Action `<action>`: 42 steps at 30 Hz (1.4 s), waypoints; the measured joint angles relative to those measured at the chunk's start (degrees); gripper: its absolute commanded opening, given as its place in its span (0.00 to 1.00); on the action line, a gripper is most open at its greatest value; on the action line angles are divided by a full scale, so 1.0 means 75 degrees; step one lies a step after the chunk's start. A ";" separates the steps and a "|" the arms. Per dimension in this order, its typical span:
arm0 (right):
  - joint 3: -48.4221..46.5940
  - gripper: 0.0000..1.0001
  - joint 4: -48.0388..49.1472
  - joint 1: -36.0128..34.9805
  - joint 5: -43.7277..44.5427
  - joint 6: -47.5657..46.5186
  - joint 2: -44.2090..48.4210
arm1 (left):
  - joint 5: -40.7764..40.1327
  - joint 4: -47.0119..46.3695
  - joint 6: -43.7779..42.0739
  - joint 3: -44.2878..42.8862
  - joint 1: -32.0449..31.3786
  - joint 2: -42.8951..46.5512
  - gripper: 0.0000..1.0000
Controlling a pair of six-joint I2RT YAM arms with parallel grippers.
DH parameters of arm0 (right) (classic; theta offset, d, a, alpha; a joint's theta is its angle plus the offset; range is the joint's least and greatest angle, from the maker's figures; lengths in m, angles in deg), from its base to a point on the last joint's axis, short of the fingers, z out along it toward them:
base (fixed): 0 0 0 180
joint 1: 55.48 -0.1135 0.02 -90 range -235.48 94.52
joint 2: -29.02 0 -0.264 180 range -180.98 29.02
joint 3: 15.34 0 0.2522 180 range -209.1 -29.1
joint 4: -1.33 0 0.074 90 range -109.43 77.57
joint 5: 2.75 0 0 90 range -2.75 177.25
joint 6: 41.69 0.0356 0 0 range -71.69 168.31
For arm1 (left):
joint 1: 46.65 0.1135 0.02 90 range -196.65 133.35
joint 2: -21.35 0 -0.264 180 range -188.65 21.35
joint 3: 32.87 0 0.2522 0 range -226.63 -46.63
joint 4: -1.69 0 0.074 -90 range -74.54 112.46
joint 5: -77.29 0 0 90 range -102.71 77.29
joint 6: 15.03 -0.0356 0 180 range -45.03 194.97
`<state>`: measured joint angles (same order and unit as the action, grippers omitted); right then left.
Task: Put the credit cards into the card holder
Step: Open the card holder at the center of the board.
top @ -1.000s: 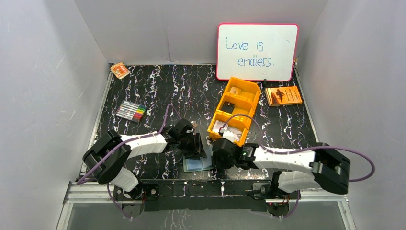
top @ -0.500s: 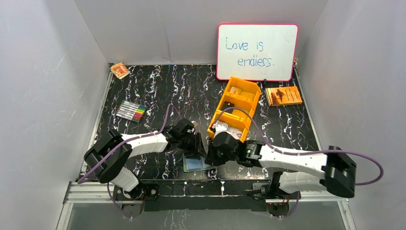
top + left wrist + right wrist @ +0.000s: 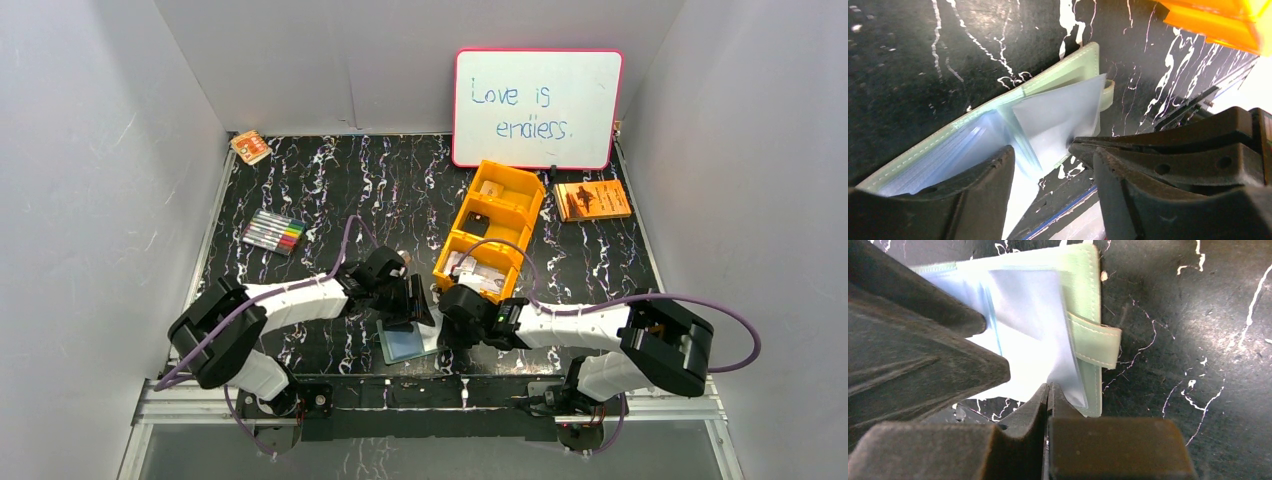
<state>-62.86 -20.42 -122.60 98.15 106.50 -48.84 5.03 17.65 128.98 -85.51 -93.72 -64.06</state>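
The card holder [image 3: 403,343] lies open near the table's front edge, sage-green [image 3: 1083,295] outside with grey-blue pockets [image 3: 948,155] inside. A pale plastic sleeve [image 3: 1060,112] lies on its right half, also in the right wrist view [image 3: 1023,310]. My left gripper [image 3: 1053,172] is open, its fingers [image 3: 968,195] straddling the holder's near edge. My right gripper [image 3: 1049,389] is shut, tips against the sleeve's near edge; I see nothing between the jaws. Pale credit cards [image 3: 478,272] lie in the orange tray's near compartment. Both grippers [image 3: 415,303] [image 3: 440,332] meet over the holder.
The orange compartment tray [image 3: 528,238] stands just behind the grippers. A whiteboard [image 3: 537,108] leans on the back wall, with an orange booklet [image 3: 592,200] beside it. Markers [image 3: 273,233] lie at the left and a small orange packet [image 3: 250,147] at the back left.
My right gripper's jaws have shut and its arm has drawn back in towards the holder's right edge. The left gripper's jaws have widened a little over the holder.
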 measured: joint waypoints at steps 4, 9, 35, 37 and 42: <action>0.0117 0.08 0.0219 0.0119 -0.0055 0.0216 0.0020 | -0.0297 0.0527 -0.0015 -0.0093 0.0003 0.0469 0.65; 0.0198 0.08 0.0312 0.0152 -0.0082 0.0356 0.0064 | -0.0618 0.1157 0.0012 -0.0184 0.0003 0.1364 0.68; 0.0472 0.07 0.0694 0.0204 -0.0192 0.0650 0.0187 | -0.1250 0.1274 0.1460 0.0895 0.0003 0.2186 0.80; 0.0472 0.07 0.0694 0.0204 -0.0192 0.0650 0.0187 | -0.1244 0.1244 0.1457 0.0895 0.0003 0.2162 0.80; 0.0472 0.08 0.0694 0.0204 -0.0198 0.0647 0.0187 | -0.1137 0.1037 0.1451 0.0895 0.0006 0.2017 0.80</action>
<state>-59.31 -15.22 -121.07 96.66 111.35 -47.45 -3.49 25.43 139.87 -78.80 -93.68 -48.93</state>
